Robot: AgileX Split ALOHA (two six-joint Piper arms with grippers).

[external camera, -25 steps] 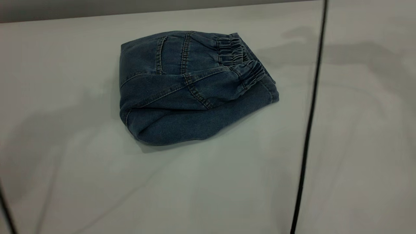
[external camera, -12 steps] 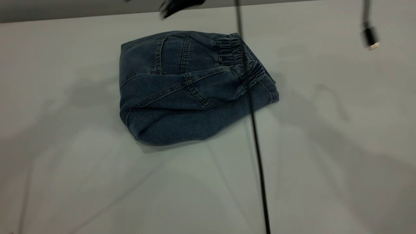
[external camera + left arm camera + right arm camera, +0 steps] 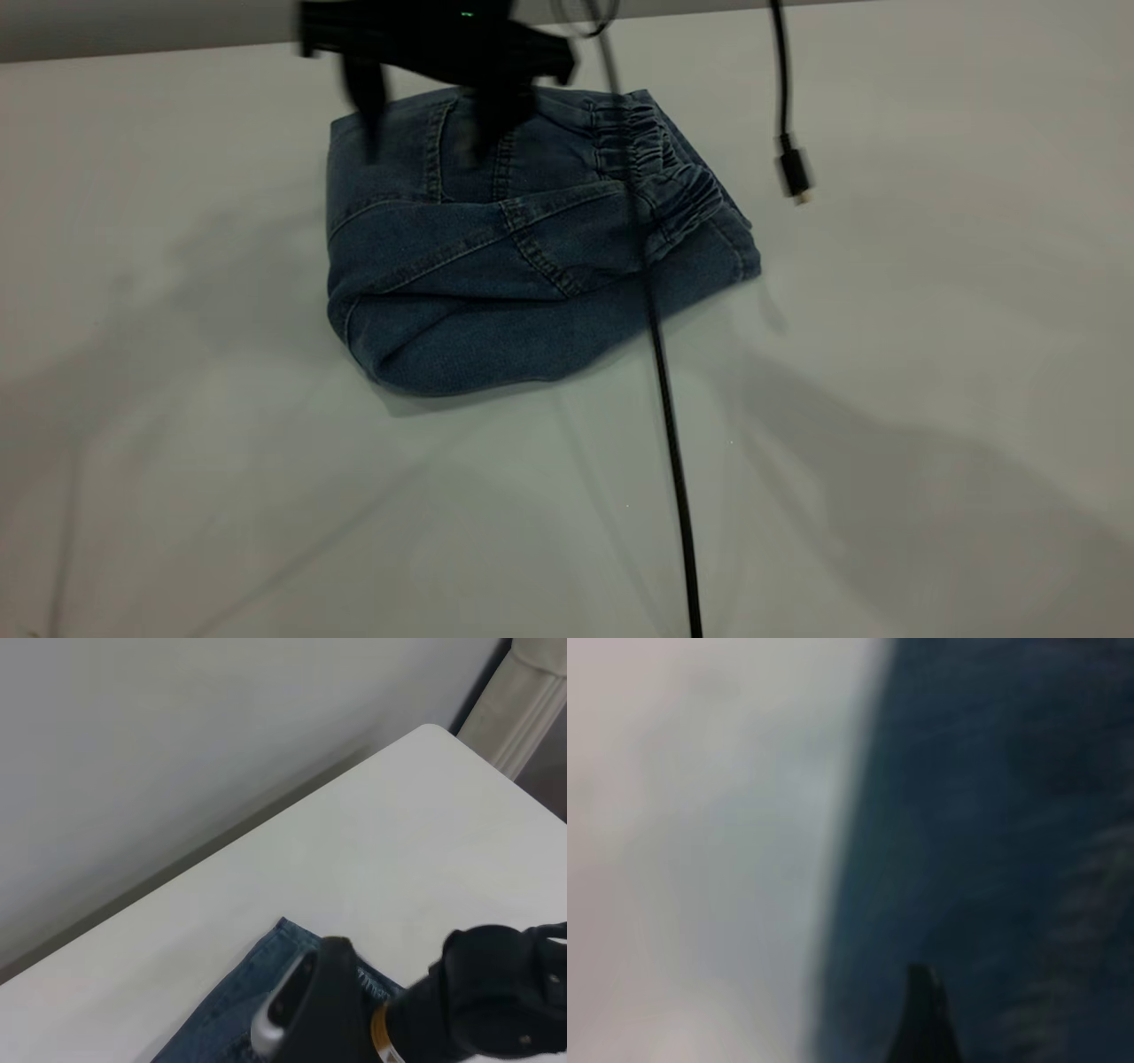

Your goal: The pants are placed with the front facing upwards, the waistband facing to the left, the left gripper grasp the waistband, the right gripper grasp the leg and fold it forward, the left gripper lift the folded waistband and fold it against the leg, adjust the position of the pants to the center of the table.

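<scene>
The blue denim pants [image 3: 496,257] lie folded in a compact bundle on the white table [image 3: 177,496]. The ruched waistband [image 3: 660,168] sits on top at the bundle's right end, and a leg [image 3: 532,341] lies as the bottom layer along the near side. My right gripper [image 3: 428,146] hangs open over the far edge of the bundle, one finger near its left corner. One dark fingertip [image 3: 926,1005] shows right above denim beside bare table. Black gripper parts cover the lower right of the left wrist view above a pants corner [image 3: 257,997]. The left gripper's state does not show.
A thin black cable [image 3: 669,425] hangs across the pants' right part and down to the near edge. A second cable ends in a small plug [image 3: 794,173] dangling right of the waistband. The table's far edge [image 3: 133,49] meets a grey wall.
The gripper came in from the top and moved left and down over the pants' far edge. The cable and the dangling plug swung left. The pants have not moved.
</scene>
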